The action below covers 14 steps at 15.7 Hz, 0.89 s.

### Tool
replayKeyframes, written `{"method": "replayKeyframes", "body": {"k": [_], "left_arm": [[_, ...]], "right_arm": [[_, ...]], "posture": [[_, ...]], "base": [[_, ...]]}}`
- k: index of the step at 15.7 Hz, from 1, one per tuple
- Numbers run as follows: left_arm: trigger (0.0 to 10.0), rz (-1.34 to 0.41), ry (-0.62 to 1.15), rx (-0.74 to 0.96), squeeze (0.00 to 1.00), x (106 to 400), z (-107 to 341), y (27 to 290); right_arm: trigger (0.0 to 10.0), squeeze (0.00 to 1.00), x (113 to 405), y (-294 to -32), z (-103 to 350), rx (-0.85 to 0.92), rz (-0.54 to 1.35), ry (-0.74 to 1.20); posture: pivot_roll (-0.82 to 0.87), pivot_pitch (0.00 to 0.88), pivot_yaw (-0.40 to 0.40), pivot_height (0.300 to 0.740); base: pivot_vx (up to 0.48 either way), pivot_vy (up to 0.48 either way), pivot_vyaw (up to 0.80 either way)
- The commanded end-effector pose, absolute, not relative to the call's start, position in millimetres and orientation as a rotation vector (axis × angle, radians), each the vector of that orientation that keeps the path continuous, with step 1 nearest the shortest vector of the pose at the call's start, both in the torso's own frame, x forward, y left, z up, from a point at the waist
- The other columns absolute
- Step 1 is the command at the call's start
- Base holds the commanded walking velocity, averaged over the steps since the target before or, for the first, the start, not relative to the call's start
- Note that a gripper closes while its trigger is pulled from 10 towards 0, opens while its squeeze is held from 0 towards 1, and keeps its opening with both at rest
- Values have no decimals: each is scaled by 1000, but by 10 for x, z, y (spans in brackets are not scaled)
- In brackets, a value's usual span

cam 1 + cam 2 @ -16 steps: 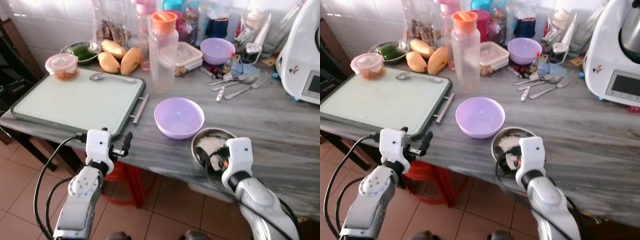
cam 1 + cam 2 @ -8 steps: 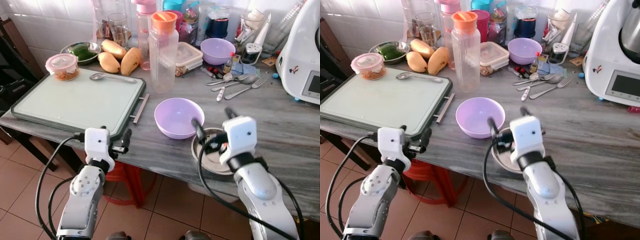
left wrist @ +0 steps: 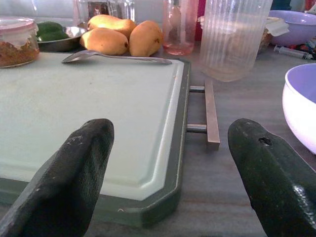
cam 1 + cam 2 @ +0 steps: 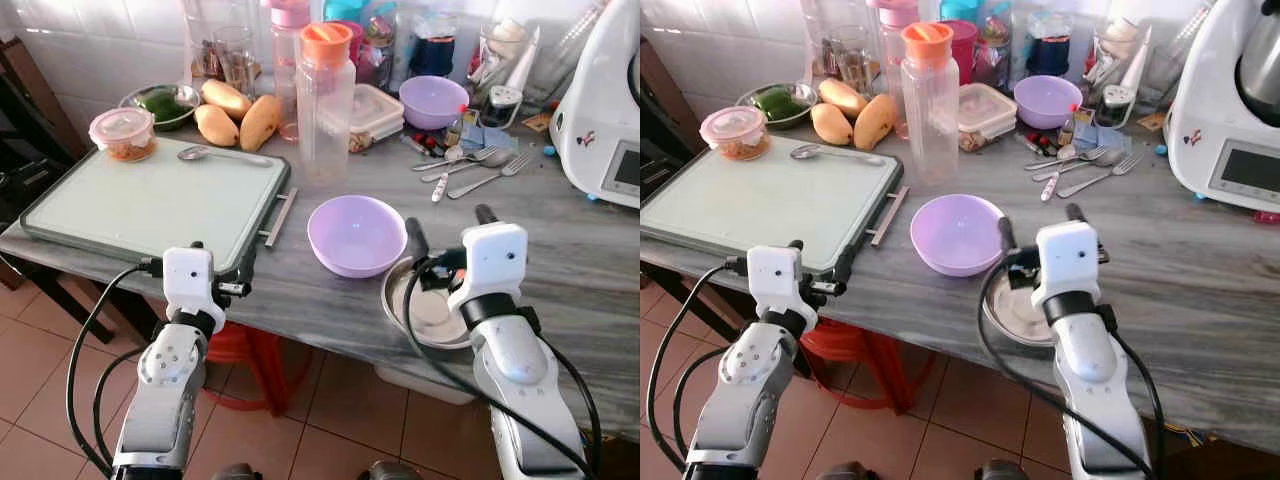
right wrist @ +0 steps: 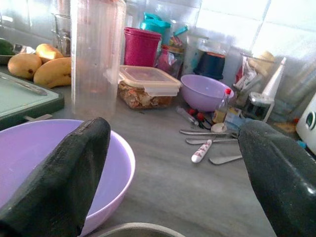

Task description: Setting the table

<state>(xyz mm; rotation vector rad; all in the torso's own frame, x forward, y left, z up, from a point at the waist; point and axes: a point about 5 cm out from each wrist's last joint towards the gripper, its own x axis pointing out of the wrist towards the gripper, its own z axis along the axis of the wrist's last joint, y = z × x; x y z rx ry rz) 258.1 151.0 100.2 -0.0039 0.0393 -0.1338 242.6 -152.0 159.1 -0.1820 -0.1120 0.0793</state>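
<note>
Here the right end effector [image 4: 447,232], fingers spread, hovers over the round steel bowl [image 4: 428,312] at the grey tabletop's [image 4: 560,250] near edge, beside the lilac plastic bowl [image 4: 357,234]. A clumsy descent could push the steel bowl off. The left end effector [image 3: 168,163], also spread, faces the pale green tray [image 4: 150,200].

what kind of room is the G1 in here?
Most likely a home kitchen: a tiled wall behind a cluttered grey counter with mangoes, loose cutlery and a white countertop appliance.
</note>
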Motion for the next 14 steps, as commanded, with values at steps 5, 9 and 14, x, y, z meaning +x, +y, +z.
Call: {"method": "replayKeyframes", "body": {"k": [5,9,14], "left_arm": [[10000,-122,44,-5,0,2574,1014,1516],[10000,-121,46,-5,0,2588,1016,1509],[10000,-119,46,-7,0,2605,1020,1504]], "right_arm": [[10000,0,2446,-1546,1570,-160,68,-106],[10000,0,2449,-1524,1564,-167,85,-112],[10000,0,2443,-1545,1554,-164,72,-115]], "posture": [[-54,0,26,740],[-59,0,24,740],[-59,0,23,740]], "base": [[-105,0,-564],[-316,0,-109],[-315,0,0]]}}
